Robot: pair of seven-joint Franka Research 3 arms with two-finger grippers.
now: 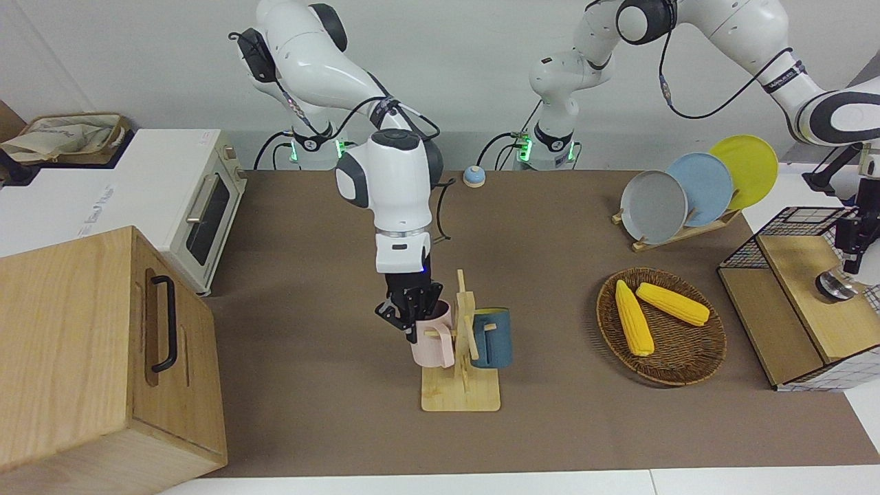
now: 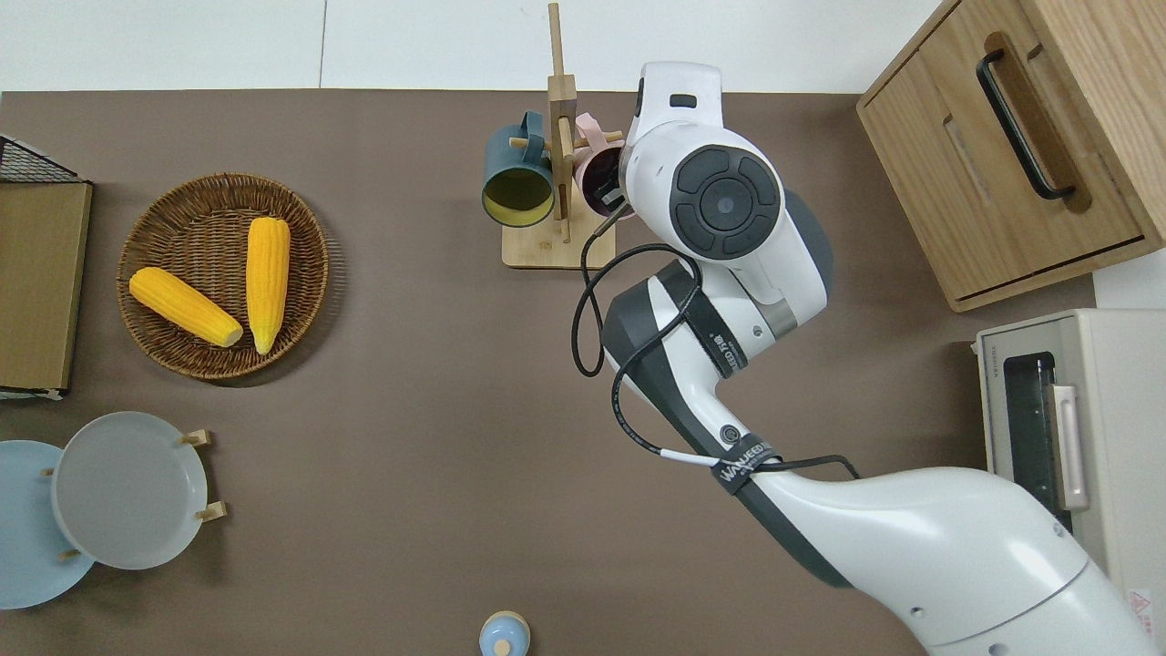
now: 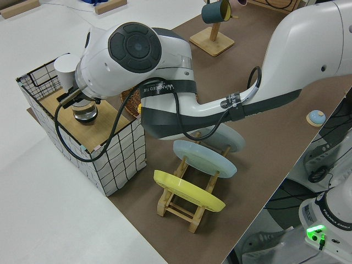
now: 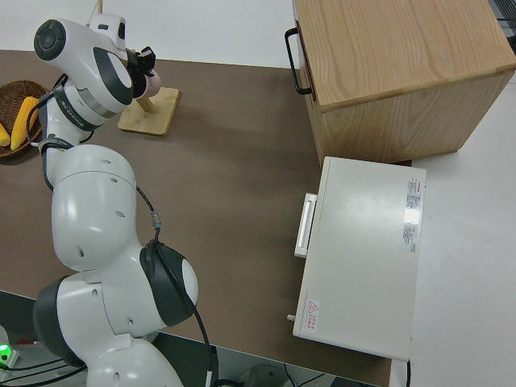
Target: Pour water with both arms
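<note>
At the wooden mug rack (image 1: 462, 357), toward the middle of the table (image 1: 330, 385), I have the right pincer (image 1: 407, 309) down at the pink mug (image 1: 434, 337), one finger seemingly inside the rim and one outside; I read it as closing on the mug wall, though I cannot tell for sure that it grips. The pink mug hangs by its handle on a peg, so its long axis lies tilted, mouth up and toward the robots. Beside it on the same rack hangs the blue mug (image 1: 492, 337), tilted the same way, its yellow inside showing from overhead. I judge the mug must be lifted off its peg first, before any pouring. At the wire basket (image 1: 790, 227) with its wooden shelf, the left pincer (image 1: 852, 265) stands over a glass vessel (image 1: 835, 285); its fingers I cannot make out.
</note>
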